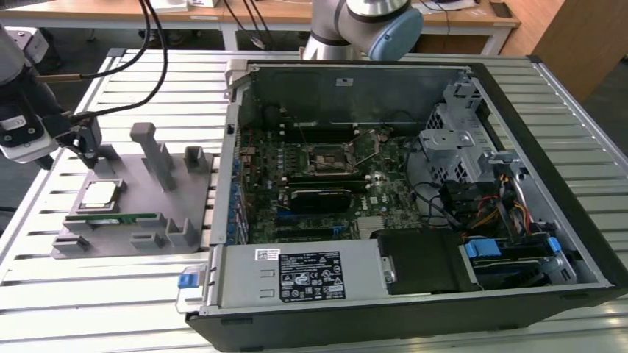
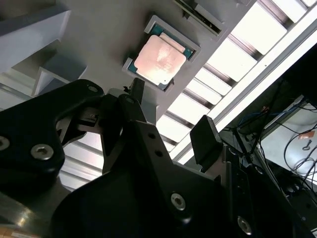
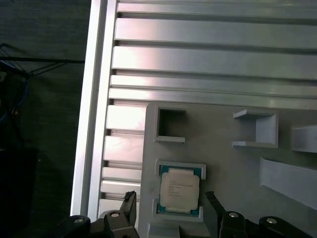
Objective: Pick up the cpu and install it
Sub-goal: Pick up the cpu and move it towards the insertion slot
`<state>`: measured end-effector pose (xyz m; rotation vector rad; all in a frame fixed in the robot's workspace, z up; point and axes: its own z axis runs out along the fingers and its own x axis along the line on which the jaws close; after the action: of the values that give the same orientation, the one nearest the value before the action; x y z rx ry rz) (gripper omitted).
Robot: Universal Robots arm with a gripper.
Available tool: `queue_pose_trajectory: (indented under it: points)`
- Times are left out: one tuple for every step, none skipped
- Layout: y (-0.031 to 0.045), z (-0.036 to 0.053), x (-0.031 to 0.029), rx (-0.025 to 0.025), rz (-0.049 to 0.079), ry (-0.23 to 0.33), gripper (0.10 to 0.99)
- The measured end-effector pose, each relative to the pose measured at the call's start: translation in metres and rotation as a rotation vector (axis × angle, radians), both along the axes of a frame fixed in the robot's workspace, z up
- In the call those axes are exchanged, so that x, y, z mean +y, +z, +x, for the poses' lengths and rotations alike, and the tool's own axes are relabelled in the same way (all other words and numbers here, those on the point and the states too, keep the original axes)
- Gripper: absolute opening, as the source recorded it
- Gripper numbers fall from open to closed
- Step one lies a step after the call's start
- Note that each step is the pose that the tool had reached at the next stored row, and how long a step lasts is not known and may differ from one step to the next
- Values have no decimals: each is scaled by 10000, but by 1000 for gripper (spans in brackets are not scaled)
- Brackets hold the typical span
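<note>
At the exterior view's left, the gripper [image 1: 90, 156] hangs over the far edge of a grey holder plate [image 1: 137, 193]. Its black jaws stand apart with nothing between them. The cpu [image 1: 101, 195] lies flat in a shallow square pocket of that plate, just nearer the camera than the jaws and apart from them. In the first wrist view the cpu [image 3: 179, 190] sits in the gap between the two dark jaw tips, clear of both. In the second wrist view the cpu [image 2: 159, 59] lies beyond the tips, in line with the opening.

The cpu is a small flat square with a dull silvery metal lid and a thin greenish rim, framed by the pocket's pale raised border. The plate is matte grey, with upright posts and open box-shaped pockets. A long green memory stick [image 1: 116, 218] lies in a slot along its near side.

The plate rests on a tabletop [image 1: 118, 81] of ribbed, brushed aluminium slats.

Further toward the exterior view's right lies an open black computer case [image 1: 354, 84] with bare grey metal inner walls. Inside it are a dark green motherboard [image 1: 257, 169], a square socket [image 1: 331, 158] with a raised metal frame, and a silver power supply box [image 1: 294, 272].
</note>
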<state>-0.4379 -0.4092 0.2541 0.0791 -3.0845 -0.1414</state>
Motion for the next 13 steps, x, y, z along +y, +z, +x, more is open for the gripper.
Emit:
queue_pose_trajectory:
  points:
    - [-11,0,-3,-5,2,14,647]
    - [-24,0,-5,-9,4,21,659]
    - [-38,1,-8,-13,6,25,714]
    - [-56,1,-13,-12,8,26,714]
    - [-74,1,-14,-12,8,24,714]
    - [-92,1,-17,-12,8,25,776]
    - [-110,1,-18,-12,8,24,776]
    - [-128,1,-20,-11,8,24,776]
    - [-146,2,-22,-10,7,24,776]
    - [-165,2,-23,-11,8,24,776]
    - [-183,3,-23,-11,8,25,776]
    - [-201,3,-24,-13,8,25,776]
    - [-215,3,-24,-24,8,26,776]
